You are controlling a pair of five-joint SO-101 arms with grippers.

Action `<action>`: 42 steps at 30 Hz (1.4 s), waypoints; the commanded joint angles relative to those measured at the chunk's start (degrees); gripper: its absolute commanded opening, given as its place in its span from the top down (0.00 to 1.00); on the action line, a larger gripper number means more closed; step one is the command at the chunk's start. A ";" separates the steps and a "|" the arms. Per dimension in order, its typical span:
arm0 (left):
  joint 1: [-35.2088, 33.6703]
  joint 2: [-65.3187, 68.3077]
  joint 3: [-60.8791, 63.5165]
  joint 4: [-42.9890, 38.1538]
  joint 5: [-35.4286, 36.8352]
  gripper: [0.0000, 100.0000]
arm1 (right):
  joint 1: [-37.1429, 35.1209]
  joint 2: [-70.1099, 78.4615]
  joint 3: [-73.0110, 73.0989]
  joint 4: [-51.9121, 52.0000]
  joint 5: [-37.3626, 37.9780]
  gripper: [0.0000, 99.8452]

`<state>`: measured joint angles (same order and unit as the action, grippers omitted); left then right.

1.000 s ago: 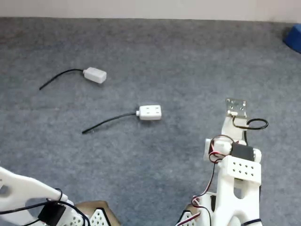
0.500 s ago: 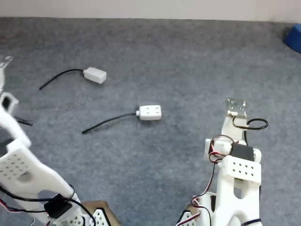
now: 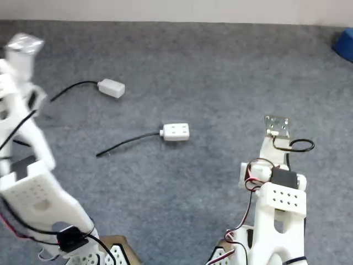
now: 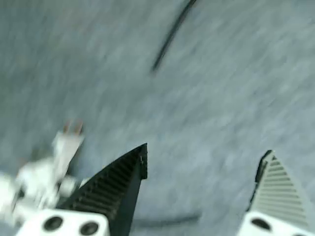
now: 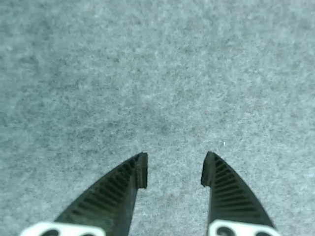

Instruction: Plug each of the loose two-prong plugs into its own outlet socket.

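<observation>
Hanging open-jawed over grey carpet [image 3: 220,66], left tool [image 4: 205,152] and right tool [image 5: 175,157] flank the socket [image 3: 176,131]

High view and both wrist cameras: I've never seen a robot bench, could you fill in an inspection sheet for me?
Surface: grey carpet, flat.
Job's things: white socket block near the middle, slots up; white corded block farther back left, plug or socket unclear; two-prong plug, blurred.
Clutter: nothing seen.
Grippers: left gripper open, empty; right gripper open over bare carpet.
Cables: black socket lead and black block lead, both loose.
Surroundings: pale wall behind; blue object at the far right edge.
</observation>
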<state>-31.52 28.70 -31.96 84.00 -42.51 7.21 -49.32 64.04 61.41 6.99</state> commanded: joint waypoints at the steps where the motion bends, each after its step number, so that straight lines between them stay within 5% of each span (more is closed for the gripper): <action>1: 7.25 0.75 -2.07 -6.59 0.70 0.65 | -0.31 -0.84 -0.22 0.40 0.70 0.81; 21: 4.62 39.87 -41.98 -11.34 -7.91 0.65 | -0.31 -1.27 0.66 0.31 0.79 0.81; 32: 3.91 50.07 -48.66 -11.43 -8.18 0.65 | -0.31 -1.27 0.84 0.31 0.79 0.81; 42: 3.91 57.01 -48.75 -11.34 -8.18 0.99 | -0.31 -1.27 0.84 0.31 0.79 0.81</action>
<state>-26.07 82.86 -80.84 73.36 -50.24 7.03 -49.32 65.10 61.41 7.34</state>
